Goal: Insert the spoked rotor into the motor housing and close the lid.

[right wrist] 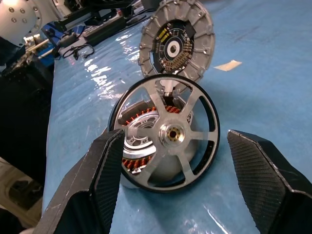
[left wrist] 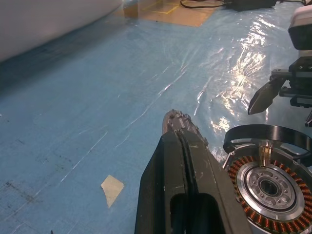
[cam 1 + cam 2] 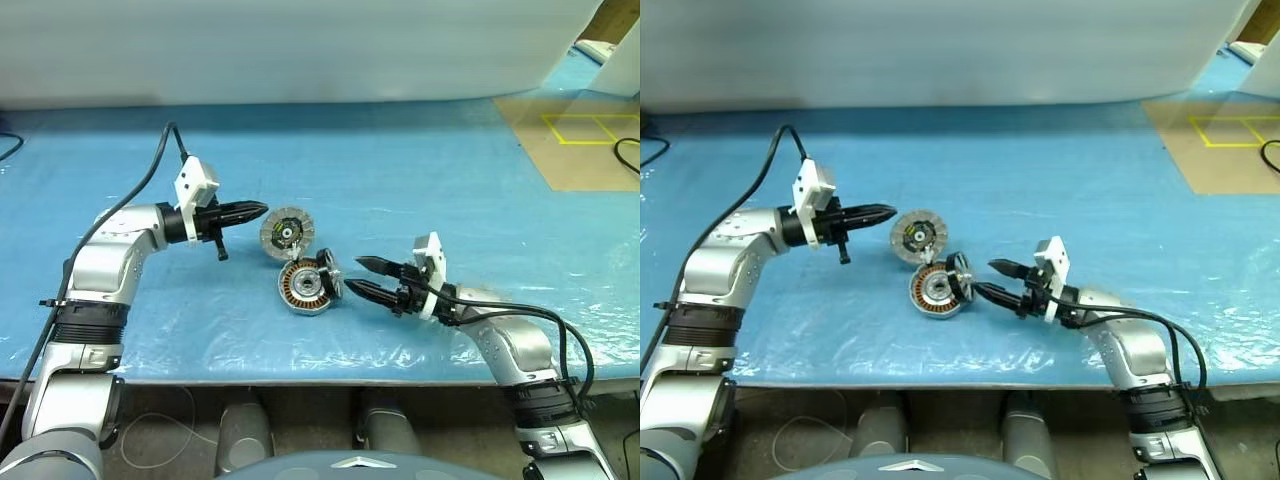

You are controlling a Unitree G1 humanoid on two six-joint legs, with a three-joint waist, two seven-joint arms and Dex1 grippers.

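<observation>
Right pincer [image 3: 362,277] stands wide open near the counter's [image 3: 420,170] front edge, holding nothing. Just before it, the spoked rotor [image 1: 165,132] leans on the motor housing [image 3: 303,287]. Behind them stands the lid [image 3: 287,232]. Left pincer [image 3: 258,210] is closed, empty.

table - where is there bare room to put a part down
Bare blue table runs wide behind the lid and out past the right claw. Crowded in the middle: lid, housing and rotor sit bunched between the two claws, left claw beside the lid.
</observation>
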